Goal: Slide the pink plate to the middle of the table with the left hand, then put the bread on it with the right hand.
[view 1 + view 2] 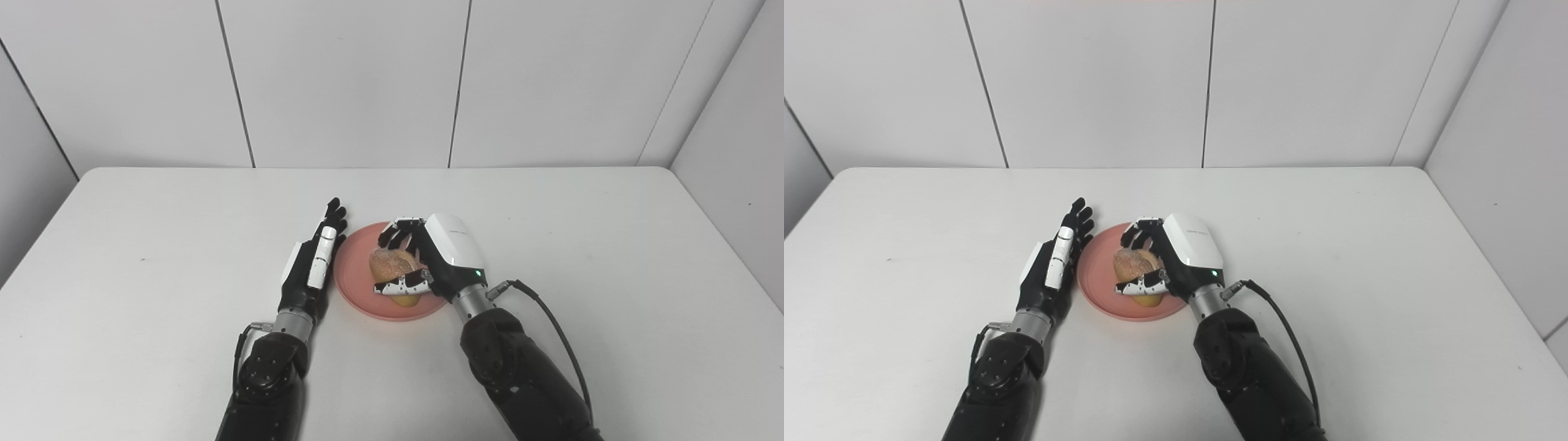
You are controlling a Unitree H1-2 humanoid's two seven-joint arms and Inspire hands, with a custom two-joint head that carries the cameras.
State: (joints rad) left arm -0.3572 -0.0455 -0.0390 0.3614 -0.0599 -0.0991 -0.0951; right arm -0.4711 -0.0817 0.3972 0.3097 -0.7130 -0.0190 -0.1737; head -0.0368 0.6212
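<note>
The plate (358, 278) sits near the middle of the white table (551, 245), a little toward the robot's side, pink and round, and the bread (392, 264) is right over it. The right hand (429, 260) has that bread wrapped up: fingers (398, 228) curl over the far side of the loaf, the thumb (401, 285) crosses under its near side, so the hand is clamped on the bread. The loaf looks brown and crusty on top with a paler yellow patch showing below the thumb. Whether the bread is touching the plate or is held just above it, I can't tell from here. A green light glows on the back of the right hand, near the wrist, and a black cable (551, 318) loops out from that wrist along the forearm. Over on the other side, the left hand (315, 260) lies flat and stretched out, fingers straight and pointing away from the robot, holding nothing. It lies just beside the plate's left rim, fingertips close to the edge; actual contact is hard to judge. Behind the table stands a wall of white panels (343, 79).
</note>
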